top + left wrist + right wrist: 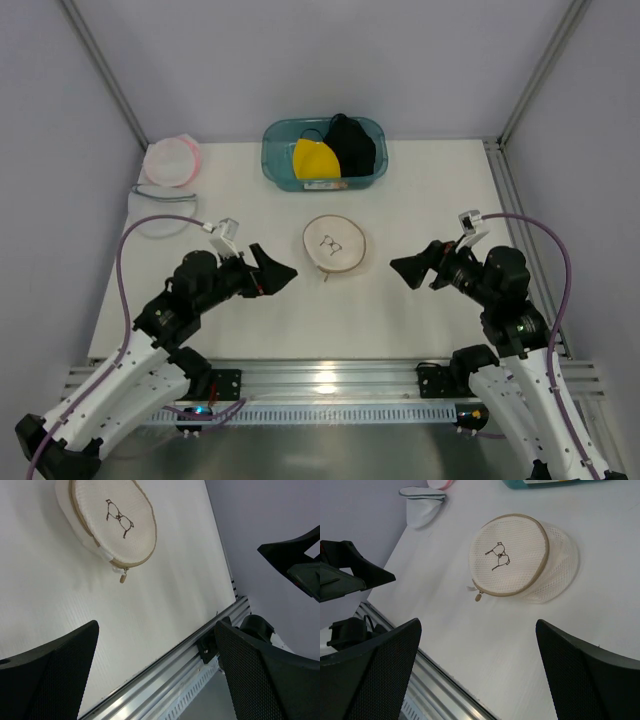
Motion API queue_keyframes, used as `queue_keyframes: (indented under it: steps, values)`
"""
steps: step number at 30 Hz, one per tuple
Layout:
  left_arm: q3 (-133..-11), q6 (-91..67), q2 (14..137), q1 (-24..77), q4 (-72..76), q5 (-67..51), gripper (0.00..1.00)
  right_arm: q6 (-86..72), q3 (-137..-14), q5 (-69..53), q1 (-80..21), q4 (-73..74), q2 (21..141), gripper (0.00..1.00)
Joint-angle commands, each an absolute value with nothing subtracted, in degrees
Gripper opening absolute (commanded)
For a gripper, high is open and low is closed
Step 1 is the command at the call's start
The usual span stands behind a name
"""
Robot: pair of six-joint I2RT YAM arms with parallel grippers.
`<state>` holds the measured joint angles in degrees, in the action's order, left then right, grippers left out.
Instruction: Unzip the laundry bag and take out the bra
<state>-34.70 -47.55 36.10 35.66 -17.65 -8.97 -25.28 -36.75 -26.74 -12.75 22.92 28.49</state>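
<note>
No legible text or numbers

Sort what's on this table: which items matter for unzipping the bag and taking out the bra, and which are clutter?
Job:
laundry bag, zipped
zipper pull

Lying about:
teal bin
yellow garment
black garment
white-and-pink pouch
grey-rimmed pouch

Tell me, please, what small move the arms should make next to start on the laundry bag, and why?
Probably the right gripper should ease down toward the zipper pull at the near edge of the laundry bag. The bag lies zipped shut on the table, untouched, and both grippers hang open and empty on either side, the left gripper facing it too. The pull shows plainly in the right wrist view.
</note>
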Motion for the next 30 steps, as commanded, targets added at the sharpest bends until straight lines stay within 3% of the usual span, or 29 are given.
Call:
queue_keyframes:
  steps: [1, 8, 11, 22, 30]
  values:
    - [-34.6, -47.5, 36.1, 35.9, -17.3, -8.3, 0.99, -26.6, -36.7, -28.1, -13.0, 19.7, 28.1, 0.99]
    - [-32.2, -50.7, 38.5, 35.9, -15.0, -5.6, 0.99, -27.7, -34.4, -30.8, -13.1, 17.5, 27.2, 0.99]
    - [-29.0, -53.8, 43.3, 35.9, -6.2, -7.9, 0.99, -28.5, -32.8, -31.5, -13.1, 16.0, 26.5, 0.99]
    - [-30.6, -61.9, 72.6, 35.8, 24.3, -9.9, 0.99, -30.8, -25.9, -33.4, -14.0, 11.0, 28.4, 0.99]
    - [-36.2, -62.4, 86.4, 35.7, 29.1, -5.0, 0.95, -31.8, -23.6, -31.9, -17.4, 8.6, 30.1, 0.99]
